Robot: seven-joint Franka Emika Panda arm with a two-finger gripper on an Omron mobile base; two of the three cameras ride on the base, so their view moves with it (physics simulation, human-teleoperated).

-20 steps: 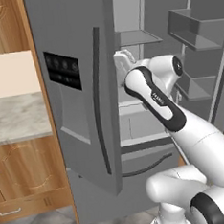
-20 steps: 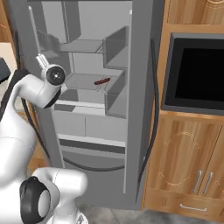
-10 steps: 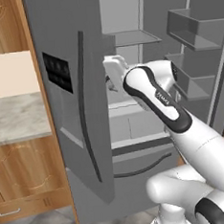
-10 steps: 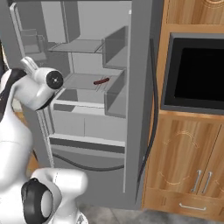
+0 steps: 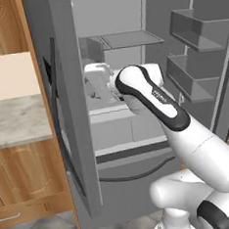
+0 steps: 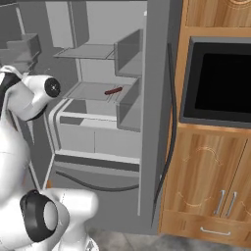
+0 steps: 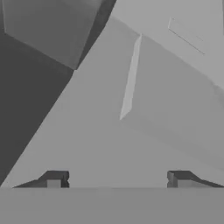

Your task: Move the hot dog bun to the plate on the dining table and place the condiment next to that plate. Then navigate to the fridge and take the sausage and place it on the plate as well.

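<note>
with its two-finger gripper point(image 7: 116, 180) spread wide and empty inside the open grey fridge point(image 6: 98, 127), the arm should keep pushing the left door further open before going for the small dark red sausage point(image 6: 113, 91).

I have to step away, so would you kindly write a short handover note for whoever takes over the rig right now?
Claw: open, holding nothing, inside the fridge facing grey interior walls.
Sausage: lying on the middle glass shelf, untouched.
Fridge doors: both swung open, left door beside the marble counter.
Done: base is parked at the fridge and it is open.
Left: push the left door further open, reach the sausage, grasp it, carry it to the plate on the dining table. Bun and condiment cannot be checked from here.
</note>
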